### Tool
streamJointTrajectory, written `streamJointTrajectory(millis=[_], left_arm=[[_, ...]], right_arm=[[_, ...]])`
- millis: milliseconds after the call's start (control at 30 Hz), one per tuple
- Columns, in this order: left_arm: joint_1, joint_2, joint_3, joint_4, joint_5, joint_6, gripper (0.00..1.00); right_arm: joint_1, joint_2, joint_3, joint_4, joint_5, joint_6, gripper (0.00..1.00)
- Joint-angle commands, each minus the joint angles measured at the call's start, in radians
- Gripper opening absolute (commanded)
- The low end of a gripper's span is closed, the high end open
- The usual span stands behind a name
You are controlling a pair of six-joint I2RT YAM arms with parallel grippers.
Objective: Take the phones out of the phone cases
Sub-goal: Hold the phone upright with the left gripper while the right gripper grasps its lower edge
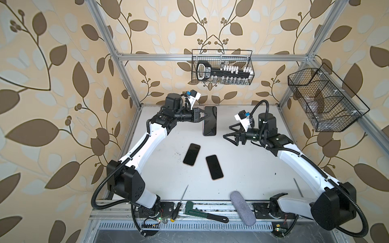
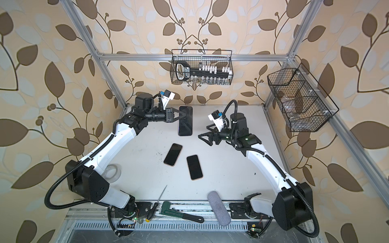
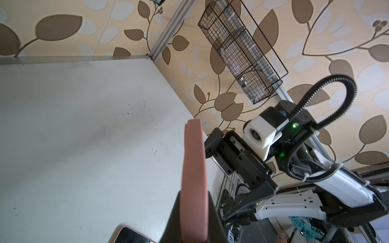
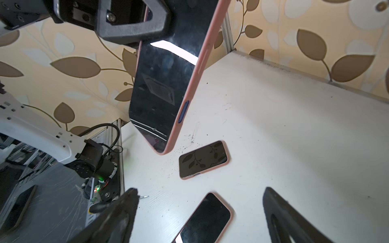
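Nearest, well short of the held phone [image 1: 209, 124], lie a screwdriver [image 1: 176, 211], a wrench [image 1: 202, 213] and a grey pouch [image 1: 242, 208]. Closer to it, two phones [image 1: 191, 154] [image 1: 214, 167] rest flat on the table [image 1: 252, 168], screens up. Just right of it and apart from it, the right gripper [image 1: 226, 132] hangs with jaws spread, empty. The left gripper [image 1: 207, 115] pinches the held phone's long edge. It is off the table, seated in its pink case [image 4: 190, 92]. Beyond it hangs a basket [image 1: 193, 69].

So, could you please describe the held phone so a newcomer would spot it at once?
Start at the back of the white table. The pink-cased phone there is clamped in the left tool, off the surface; the other two phones lie flat nearer the front, untouched.
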Motion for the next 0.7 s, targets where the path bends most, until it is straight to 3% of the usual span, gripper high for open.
streamJointTrajectory(millis=[0,200,667], left_arm=[[-0.002,-0.013,0.032,0.046,0.101,0.081,0.00],[-0.002,-0.001,0.007,0.115,0.140,0.048,0.00],[-0.002,0.006,-0.028,0.197,0.166,-0.009,0.00]], right_arm=[[0.011,0.047,0.068,-0.163,-0.082,-0.141,0.87],[0.041,0.147,0.162,-0.292,-0.175,-0.251,0.67],[0.080,0.202,0.232,-0.282,-0.252,-0.268,0.54]])
